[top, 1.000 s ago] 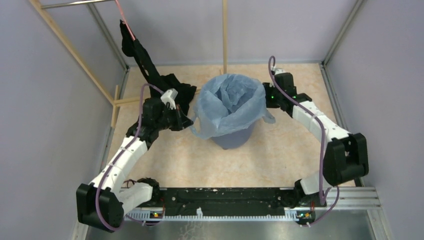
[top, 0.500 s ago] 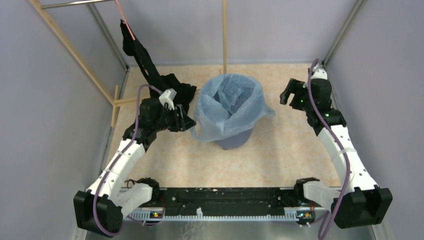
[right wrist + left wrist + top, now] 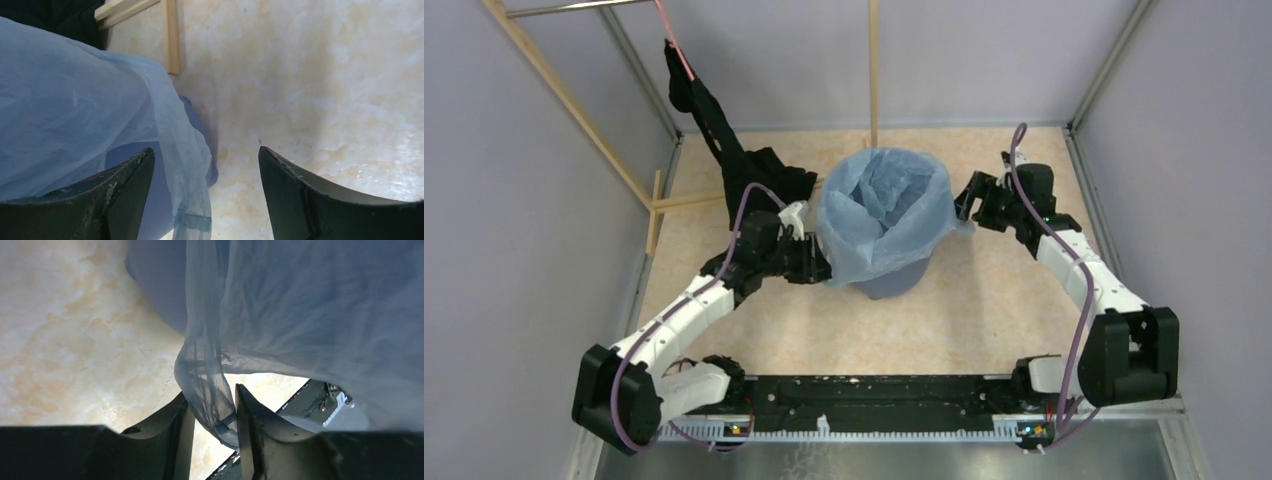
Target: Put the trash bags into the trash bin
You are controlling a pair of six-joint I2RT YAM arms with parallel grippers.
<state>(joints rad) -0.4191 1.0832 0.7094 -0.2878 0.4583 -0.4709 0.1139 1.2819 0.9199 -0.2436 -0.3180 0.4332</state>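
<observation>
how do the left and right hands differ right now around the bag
The left hand is closing on a bunched fold of the trash bag; the right hand is wide open, pinching nothing, with the bag's edge hanging loose between its fingers. The left hand sits left of the trash bin, the right hand on its right. Both point in toward the bag draped over the bin's rim.

Open trash bin [image 3: 889, 280] mouth — garment [image 3: 764, 165] crowds left.
</observation>
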